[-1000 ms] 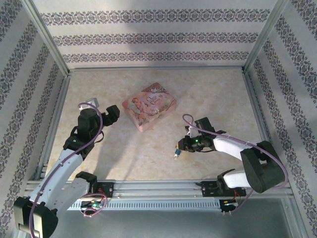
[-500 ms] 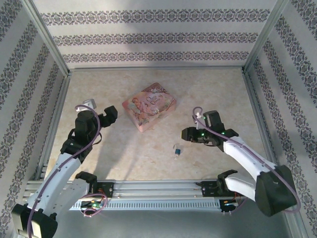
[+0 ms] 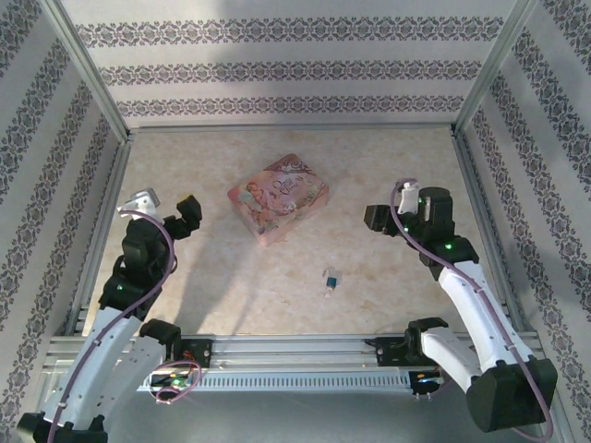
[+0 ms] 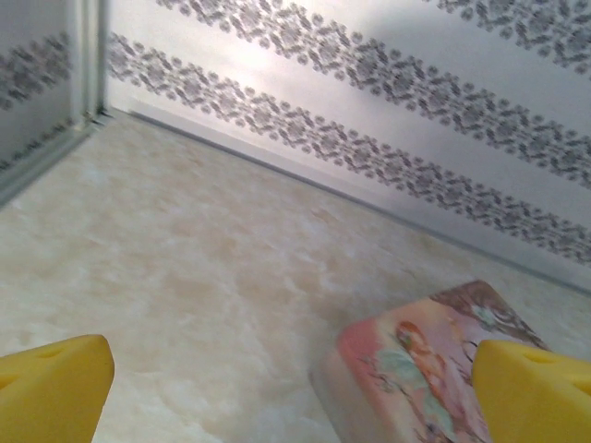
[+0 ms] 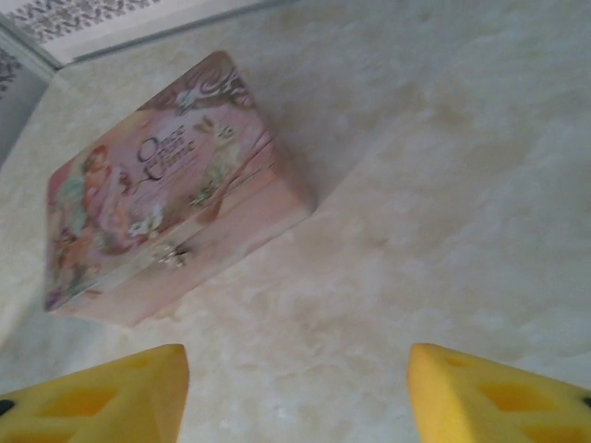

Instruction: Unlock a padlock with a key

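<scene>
The padlock (image 3: 328, 278), a tiny bluish-and-silver lock, lies alone on the beige table in front of the pink box. A pale sliver at its near end (image 3: 326, 292) looks like the key; whether it sits in the lock is too small to tell. My left gripper (image 3: 187, 216) hovers at the left, open, its yellow fingers (image 4: 55, 383) wide apart with nothing between them. My right gripper (image 3: 377, 220) is up at the right, well away from the padlock, also open, fingers (image 5: 489, 397) spread and empty.
The pink illustrated box (image 3: 277, 198) lies closed at the table's middle, its clasp side (image 5: 171, 258) facing the right wrist camera and its corner (image 4: 416, 369) near the left gripper. Patterned walls and metal frame rails (image 3: 102, 240) enclose the table.
My right gripper has drawn back from the padlock, up and to the right, leaving it on the table. My left gripper has pulled back to the left, away from the box.
</scene>
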Available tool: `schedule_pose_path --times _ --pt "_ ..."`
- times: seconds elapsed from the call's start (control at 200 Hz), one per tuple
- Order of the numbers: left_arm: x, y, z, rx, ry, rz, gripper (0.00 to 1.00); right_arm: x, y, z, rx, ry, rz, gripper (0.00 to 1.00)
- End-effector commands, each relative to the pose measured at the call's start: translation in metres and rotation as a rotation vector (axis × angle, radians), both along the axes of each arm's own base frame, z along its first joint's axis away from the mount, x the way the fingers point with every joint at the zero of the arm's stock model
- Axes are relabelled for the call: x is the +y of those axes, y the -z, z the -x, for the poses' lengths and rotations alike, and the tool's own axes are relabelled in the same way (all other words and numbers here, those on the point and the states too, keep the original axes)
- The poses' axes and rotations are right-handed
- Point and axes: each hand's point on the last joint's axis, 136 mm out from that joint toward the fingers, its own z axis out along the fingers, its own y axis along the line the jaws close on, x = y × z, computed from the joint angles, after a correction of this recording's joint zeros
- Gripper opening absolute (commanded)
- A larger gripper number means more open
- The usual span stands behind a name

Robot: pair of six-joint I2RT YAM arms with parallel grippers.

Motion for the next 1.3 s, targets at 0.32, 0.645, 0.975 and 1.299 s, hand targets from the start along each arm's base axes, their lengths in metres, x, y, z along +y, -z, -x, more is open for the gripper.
schedule_pose_path --times 0.32,0.645,0.975,1.299 --pt "0.047 0.031 0.021 0.045 -0.215 -0.214 0.99 -0.078 -0.018 -0.026 -0.298 0.275 0.268 0.98" --pt "0.053 0.059 0.013 0.090 -0.248 -0.294 0.99 -0.099 0.030 -0.036 -0.285 0.336 0.270 0.98" --pt "0.049 0.108 0.002 0.170 -0.211 -0.339 0.99 -0.100 0.074 -0.052 -0.298 0.340 0.251 0.98" --pt "0.046 0.118 -0.006 0.190 -0.183 -0.359 0.99 -0.090 0.071 -0.073 -0.396 0.280 0.241 0.98"
